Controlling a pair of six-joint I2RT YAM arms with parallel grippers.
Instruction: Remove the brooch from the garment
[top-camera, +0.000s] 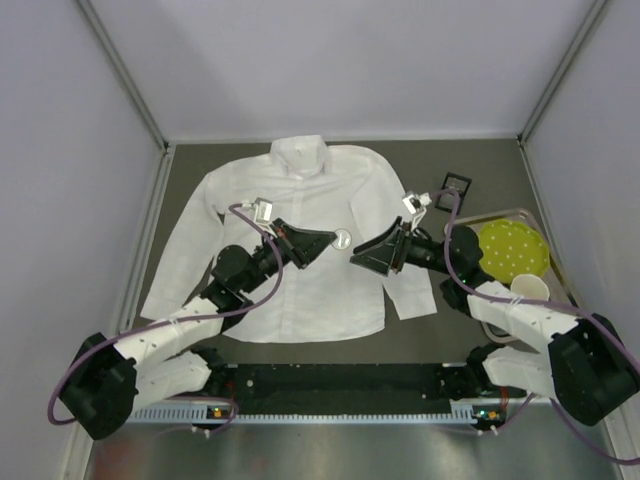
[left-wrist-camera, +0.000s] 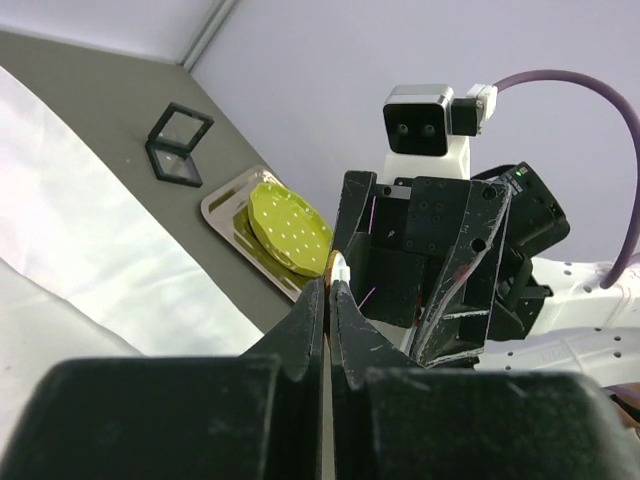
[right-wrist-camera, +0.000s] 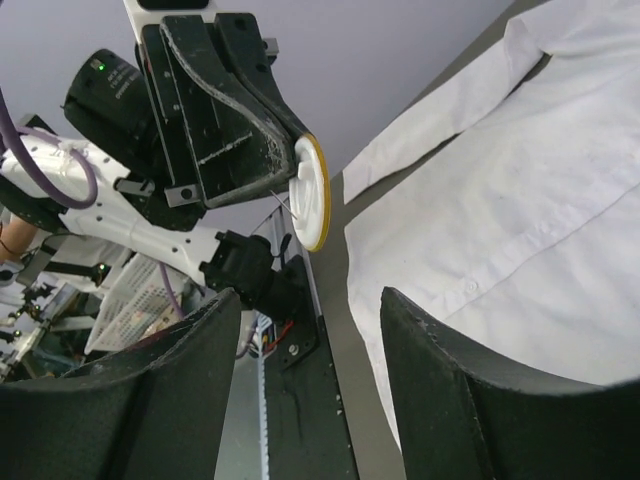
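- Top external view: I've got the garment (top-camera: 300, 250) lying flat on the dark table (top-camera: 460, 330). Its collar is at the far side and its hem is toward the arm bases, so its long axis runs straight away from me.
- The sleeves angle out and down on either side.
- The left gripper (top-camera: 333, 238) sits over the middle of the shirt front, its jaws pinched together on the brooch (top-camera: 342, 238). From above, the brooch reads as a small pale disc at the fingertips.
- Left wrist view: the brooch (left-wrist-camera: 333, 265) is edge-on here, just a sliver of orange-gold between the closed tips of the left gripper (left-wrist-camera: 330, 285).
- Right wrist view: the brooch (right-wrist-camera: 312, 190) shows a white face with a gold rim, clamped by its edge in the left gripper (right-wrist-camera: 290, 190).
- A round pin has no long axis of its own. In this view it shows as a narrow oval standing nearly upright, its white face turned away from the shirt side.
- It hangs against the wall in this shot, clear of the cloth.
- The right gripper (top-camera: 365, 262) is just beside the brooch, facing it with jaws spread and nothing between them. Its own fingers (right-wrist-camera: 150, 390) frame the shot wide apart.
- Off to the right there's a tray (top-camera: 510, 215) with a yellow-green plate (top-camera: 512, 248), a cup (top-camera: 528, 288) and a small black box (top-camera: 455, 184).
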